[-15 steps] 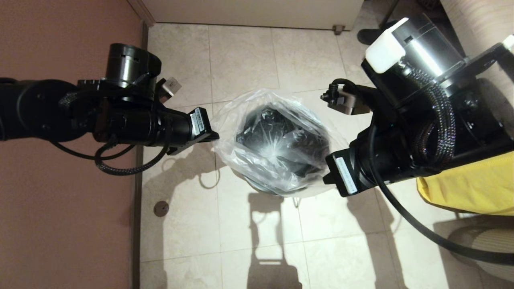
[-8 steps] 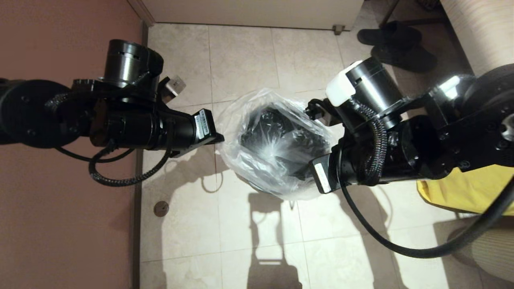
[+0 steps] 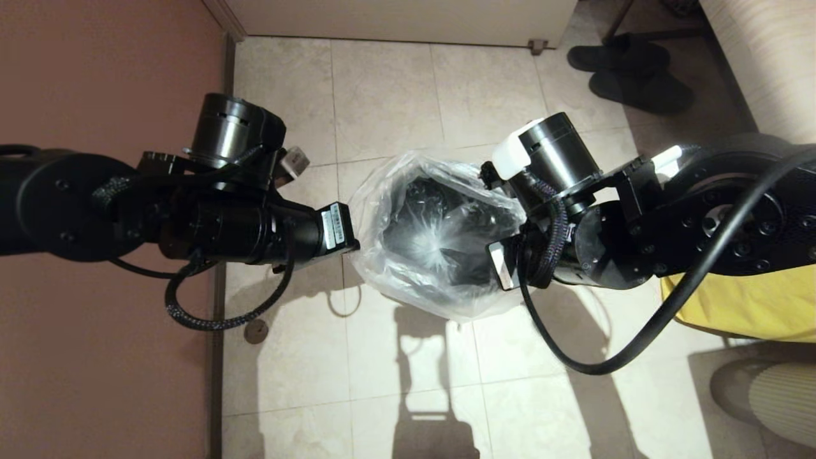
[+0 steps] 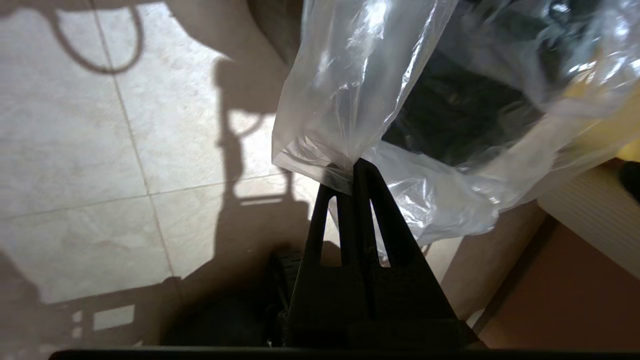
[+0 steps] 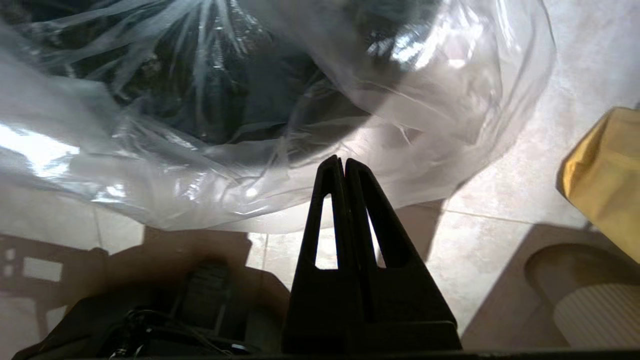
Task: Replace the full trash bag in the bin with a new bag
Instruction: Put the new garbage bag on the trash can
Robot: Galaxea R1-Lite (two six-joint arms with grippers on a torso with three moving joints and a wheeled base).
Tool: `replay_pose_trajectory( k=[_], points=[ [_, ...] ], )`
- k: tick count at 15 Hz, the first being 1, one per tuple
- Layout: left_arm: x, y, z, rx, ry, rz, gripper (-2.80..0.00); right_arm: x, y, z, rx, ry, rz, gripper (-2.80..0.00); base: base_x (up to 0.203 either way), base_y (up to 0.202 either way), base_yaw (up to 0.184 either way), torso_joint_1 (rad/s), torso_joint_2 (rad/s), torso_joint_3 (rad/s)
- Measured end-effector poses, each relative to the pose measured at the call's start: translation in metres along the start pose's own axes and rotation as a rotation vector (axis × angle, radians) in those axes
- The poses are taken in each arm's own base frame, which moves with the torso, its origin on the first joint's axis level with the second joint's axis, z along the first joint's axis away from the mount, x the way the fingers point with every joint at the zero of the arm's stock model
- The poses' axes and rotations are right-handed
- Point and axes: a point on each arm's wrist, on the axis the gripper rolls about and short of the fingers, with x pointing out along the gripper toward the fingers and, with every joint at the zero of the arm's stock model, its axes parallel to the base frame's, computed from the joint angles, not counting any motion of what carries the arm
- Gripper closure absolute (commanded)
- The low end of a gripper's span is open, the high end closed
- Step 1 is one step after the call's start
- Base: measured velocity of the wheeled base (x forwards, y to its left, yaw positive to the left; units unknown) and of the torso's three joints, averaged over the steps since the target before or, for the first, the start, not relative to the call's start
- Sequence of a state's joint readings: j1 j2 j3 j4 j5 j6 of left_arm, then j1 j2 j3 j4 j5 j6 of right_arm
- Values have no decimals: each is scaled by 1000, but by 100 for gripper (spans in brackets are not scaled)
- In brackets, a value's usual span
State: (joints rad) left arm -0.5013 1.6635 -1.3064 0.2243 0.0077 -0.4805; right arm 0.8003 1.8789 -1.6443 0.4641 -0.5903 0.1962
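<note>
Over the bin (image 3: 440,248), we pinch the new bag (image 3: 433,191) with left gripper (image 4: 350,167) and right gripper (image 5: 340,162) clamped on opposite edges, apparently to spread its mouth.

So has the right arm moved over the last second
Yes. The right gripper has swung inward toward the bin, uncovering the dark slippers near the far wall, jaws shut on the new bag.

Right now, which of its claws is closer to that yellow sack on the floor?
The right gripper, pinching the new bag on the side toward the yellow sack. The left gripper grips the bag's far edge.
</note>
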Motion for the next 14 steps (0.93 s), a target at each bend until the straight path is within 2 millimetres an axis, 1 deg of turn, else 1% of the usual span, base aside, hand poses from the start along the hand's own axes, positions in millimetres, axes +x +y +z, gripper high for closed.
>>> replay_pose_trajectory(
  k=[5, 7, 10, 14],
  points=[
    [2, 7, -11, -1, 21, 48, 0, 15, -26, -7, 4, 49, -90, 0, 0, 0, 0, 0, 0, 0],
    [4, 10, -16, 1, 37, 57, 0, 20, -32, -8, 10, 61, -106, 0, 0, 0, 0, 0, 0, 0],
    [5, 11, -17, 0, 43, 61, 0, 25, -32, -9, 23, 64, -110, 0, 0, 0, 0, 0, 0, 0],
    [6, 12, -20, -1, 52, 65, 0, 36, -26, -8, 47, 42, -79, 0, 0, 0, 0, 0, 0, 0]
  ],
)
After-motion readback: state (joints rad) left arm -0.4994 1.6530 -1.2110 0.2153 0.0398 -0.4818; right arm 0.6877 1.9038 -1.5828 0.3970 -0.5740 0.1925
